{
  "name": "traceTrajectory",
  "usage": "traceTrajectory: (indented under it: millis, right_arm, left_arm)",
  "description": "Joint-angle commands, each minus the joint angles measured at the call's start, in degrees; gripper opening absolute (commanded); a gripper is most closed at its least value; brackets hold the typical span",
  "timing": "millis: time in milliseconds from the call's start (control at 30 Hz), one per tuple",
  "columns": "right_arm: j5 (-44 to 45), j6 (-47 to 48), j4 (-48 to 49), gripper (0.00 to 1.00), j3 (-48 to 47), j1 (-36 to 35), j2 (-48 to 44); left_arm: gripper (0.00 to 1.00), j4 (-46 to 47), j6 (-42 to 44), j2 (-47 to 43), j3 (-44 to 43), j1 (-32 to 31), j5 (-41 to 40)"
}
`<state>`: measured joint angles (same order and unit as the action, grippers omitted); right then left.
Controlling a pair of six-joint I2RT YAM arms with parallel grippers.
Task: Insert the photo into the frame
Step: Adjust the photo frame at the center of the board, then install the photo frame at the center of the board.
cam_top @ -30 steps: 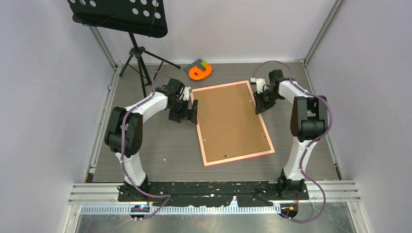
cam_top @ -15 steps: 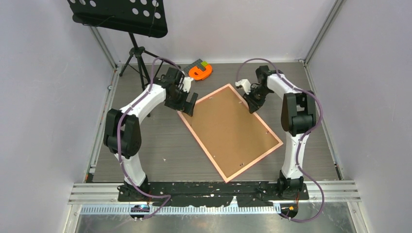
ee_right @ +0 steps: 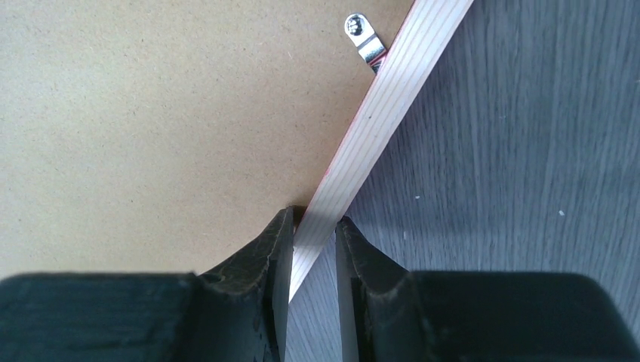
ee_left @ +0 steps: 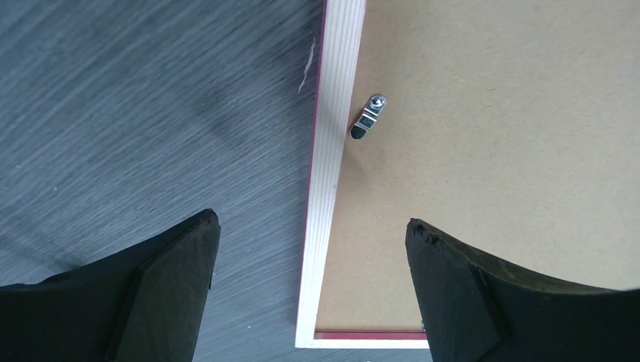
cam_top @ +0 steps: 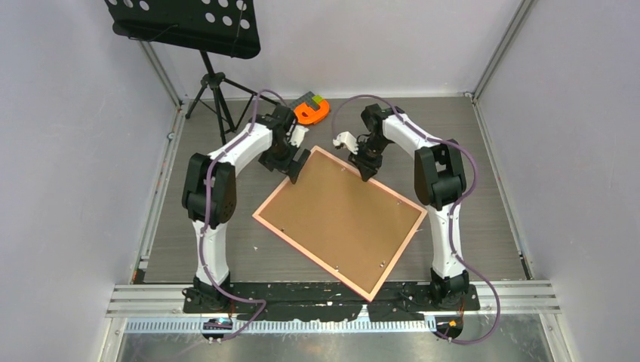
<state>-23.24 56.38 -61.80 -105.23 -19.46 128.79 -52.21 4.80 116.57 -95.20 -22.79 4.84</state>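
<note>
1. The grey wood-grain table [cam_top: 483, 173] carries the frame and both my arms.
2. The frame [cam_top: 313, 259] lies flat on it, back side up and turned on the diagonal, one corner pointing away from my bases. From above its border is a narrow salmon-pink line. In my wrist views the rail is pale striped wood with a red-pink edge.
3. A plain brown backing board [cam_top: 340, 220] fills the frame's whole opening. I cannot tell whether the photo lies under it.
4. A black music stand [cam_top: 189, 26] stands well beyond the frame's far-left side.
5. My left arm [cam_top: 238, 151] arches up from its base and reaches to the frame's far-left edge, near the far corner. My left gripper [ee_left: 309, 222] points down with its jaws spread wide, gripping nothing. One finger is outside the rail over the table and the other is over the board.
6. My right arm [cam_top: 411, 139] bends high and curls back to the frame's far-right edge. My right gripper [ee_right: 313, 219] is clamped on the frame's rail, one finger on each side.
7. A small orange tape-like object [cam_top: 311, 111] lies just beyond the frame's far corner, apart from it.
8. A metal clip [ee_left: 368, 117] sits on the board against the rail ahead of my left fingers. A second clip [ee_right: 362, 35] sits likewise ahead of my right.
</note>
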Motion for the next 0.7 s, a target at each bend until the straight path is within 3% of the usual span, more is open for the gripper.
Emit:
traceTrajectory:
  millis: [0, 667]
  right_arm:
    - [-0.8, 6.4, -1.1, 0.06, -2.8, -1.4, 3.0]
    - [-2.3, 6.1, -1.8, 0.06, -6.5, -3.4, 4.7]
  left_arm:
    - [0.89, -3.1, 2.5, 0.7, -1.8, -0.3, -1.7]
    - [0.65, -8.9, 7.6, 10.7, -13.7, -0.3, -0.8]
